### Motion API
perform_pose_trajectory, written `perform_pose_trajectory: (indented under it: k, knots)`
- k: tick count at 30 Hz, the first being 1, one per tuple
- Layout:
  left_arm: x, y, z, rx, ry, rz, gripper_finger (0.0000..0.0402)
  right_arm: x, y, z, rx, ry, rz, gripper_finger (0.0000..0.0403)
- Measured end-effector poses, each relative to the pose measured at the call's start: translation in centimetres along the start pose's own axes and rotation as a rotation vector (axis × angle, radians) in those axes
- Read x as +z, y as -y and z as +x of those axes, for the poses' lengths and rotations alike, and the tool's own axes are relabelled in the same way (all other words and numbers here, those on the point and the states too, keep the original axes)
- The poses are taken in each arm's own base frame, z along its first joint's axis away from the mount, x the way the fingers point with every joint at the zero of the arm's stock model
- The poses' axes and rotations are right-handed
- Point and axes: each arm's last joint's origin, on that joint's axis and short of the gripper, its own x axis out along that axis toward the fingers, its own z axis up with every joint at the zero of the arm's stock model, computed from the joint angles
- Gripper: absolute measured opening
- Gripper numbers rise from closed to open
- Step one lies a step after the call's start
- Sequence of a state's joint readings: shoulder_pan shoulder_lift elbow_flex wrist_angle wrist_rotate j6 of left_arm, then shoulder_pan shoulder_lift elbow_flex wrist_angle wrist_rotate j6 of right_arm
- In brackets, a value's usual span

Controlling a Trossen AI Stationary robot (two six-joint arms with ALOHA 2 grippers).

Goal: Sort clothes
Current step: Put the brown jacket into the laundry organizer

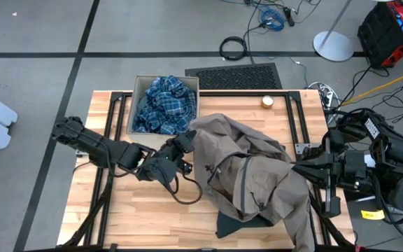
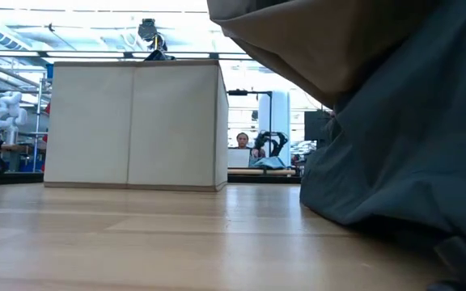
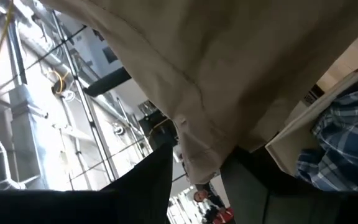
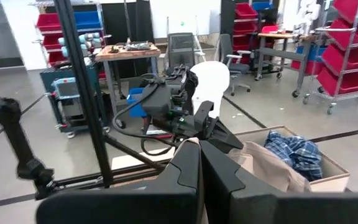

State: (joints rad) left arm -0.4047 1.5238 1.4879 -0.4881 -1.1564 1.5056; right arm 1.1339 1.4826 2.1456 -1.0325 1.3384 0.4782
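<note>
Clothes are in two places: a taupe-brown jacket (image 1: 250,175) is hanging over the middle and right of the wooden table (image 1: 138,217), and a blue-white plaid shirt (image 1: 165,105) is sitting bunched inside the tan cardboard box (image 1: 139,89) at the far side. A dark black-green piece (image 1: 243,222) is peeking out from under the jacket's near edge, and in the low view it is filling the right side close to the camera.

The left gripper (image 1: 182,148) is reaching in from the left and nearing the jacket's left edge, its fingers (image 3: 145,186) partly open and not yet holding the taupe cloth. The right gripper (image 1: 301,168) is at the table's right side, its fingers (image 4: 182,171) pressed fully together and holding up the jacket's right edge.

A small round tape roll (image 1: 267,101) is resting near the far edge. No writing on the box, the clothes or the arms can be read. Beyond the table, a person (image 2: 242,141) is sitting far off in the room.
</note>
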Motion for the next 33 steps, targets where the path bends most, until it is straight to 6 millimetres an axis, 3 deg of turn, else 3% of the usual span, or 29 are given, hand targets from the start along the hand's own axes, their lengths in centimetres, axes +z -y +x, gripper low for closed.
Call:
perform_pose_trajectory:
  k: [5, 13, 17, 20, 27, 30, 33]
  knots:
    - [-0.1, 0.0, 0.2, -0.004, 0.02, 0.062, 0.0138, 0.0, -0.1, 0.0, 0.009, -0.005, -0.002, 0.0]
    - [-1.2, -0.1, 2.7, -0.033, 0.061, 0.03, 0.0137, 0.0, 0.0, 0.0, 0.008, -0.005, -0.003, 0.0]
    - [-1.5, -1.2, 3.2, 0.033, 0.013, -0.151, 0.0088, 0.0, 0.0, 0.0, 0.008, -0.005, -0.009, 0.0]
    - [-1.8, -2.5, 2.5, 0.109, 0.009, -0.306, 0.0018, 0.0, 0.0, 0.0, 0.007, -0.004, -0.024, 0.0]
    - [-2.7, -4.7, 0.2, 0.24, 0.036, -0.492, 0.0004, 0.2, 0.0, 0.0, -0.053, 0.03, -0.044, 0.0]
    - [-4.5, -6.9, -1.7, 0.35, 0.059, -0.669, 0.0003, 0.9, 0.2, 0.0, -0.192, 0.09, -0.095, 0.0]
    - [-7.9, -9.7, -4.1, 0.498, 0.081, -0.97, 0.0003, 2.3, 0.7, 0.8, -0.267, 0.089, -0.179, 0.0]
